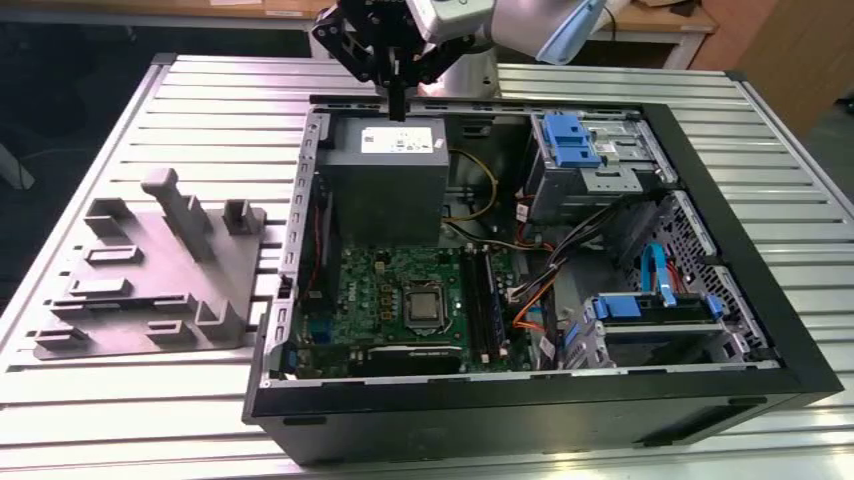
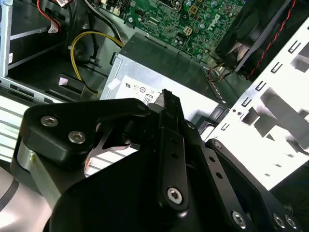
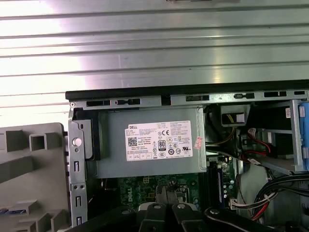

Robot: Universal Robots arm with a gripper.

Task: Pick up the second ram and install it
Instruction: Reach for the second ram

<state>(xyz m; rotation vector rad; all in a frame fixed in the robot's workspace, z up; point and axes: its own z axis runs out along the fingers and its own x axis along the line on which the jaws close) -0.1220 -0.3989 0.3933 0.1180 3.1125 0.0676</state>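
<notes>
Matte black gripper [image 2: 166, 95] — jaws together — over boxy grey power supply [image 3: 149, 145].

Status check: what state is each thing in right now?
Gripper: jaws shut, above the power supply.
Case: on its side, side panel off.
Ram slots: cannot tell if filled.
Tray: flat, beside the case.

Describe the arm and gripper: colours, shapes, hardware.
The gripper is matte black, built of angular linked bars joined by silver screw heads, narrowing to slim tips. The arm above is silvery grey and rounded, with a light blue joint cap.
</notes>
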